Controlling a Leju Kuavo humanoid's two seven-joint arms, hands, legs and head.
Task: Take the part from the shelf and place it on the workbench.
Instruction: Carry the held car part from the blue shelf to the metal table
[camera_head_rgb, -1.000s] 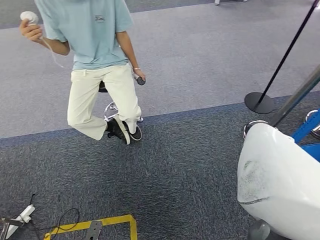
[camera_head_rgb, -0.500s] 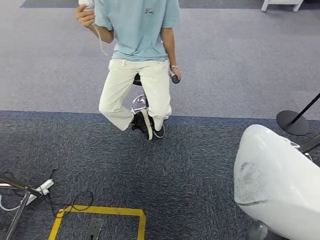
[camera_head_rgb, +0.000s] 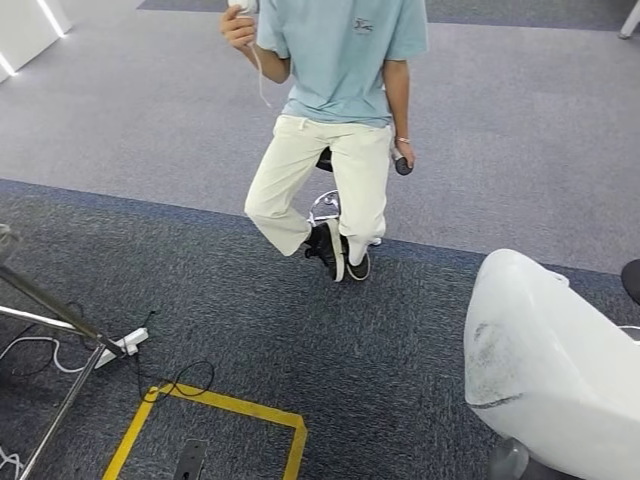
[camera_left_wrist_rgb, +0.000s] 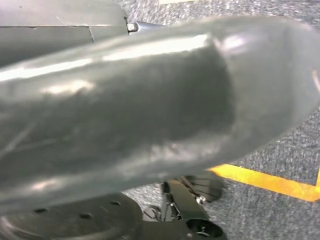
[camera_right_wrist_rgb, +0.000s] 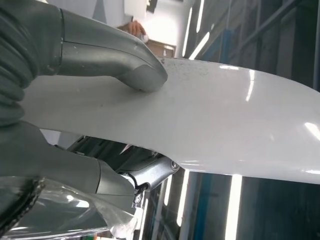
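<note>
The part (camera_head_rgb: 555, 375) is a large, smooth white shell at the lower right of the head view, held up over the carpet. In the right wrist view my right hand (camera_right_wrist_rgb: 109, 57) grips this part (camera_right_wrist_rgb: 234, 125): the grey thumb presses on its upper face and the fingers (camera_right_wrist_rgb: 147, 175) reach under its edge. A blurred grey rounded shape (camera_left_wrist_rgb: 151, 110) lies close to the lens in the left wrist view, over carpet and yellow tape. From it I cannot tell how my left hand's fingers lie.
A person (camera_head_rgb: 340, 90) sits on a stool (camera_head_rgb: 326, 205) straight ahead, a controller in each hand. Yellow floor tape (camera_head_rgb: 226, 405) marks a box in front of me. A metal stand's legs (camera_head_rgb: 60, 320), a power strip (camera_head_rgb: 124, 345) and cables lie at the left.
The whole view has swung to the left: the person and stool now appear further right, the black post base is now only partly in view at the right edge, and a metal stand has come in. The part keeps its place.
</note>
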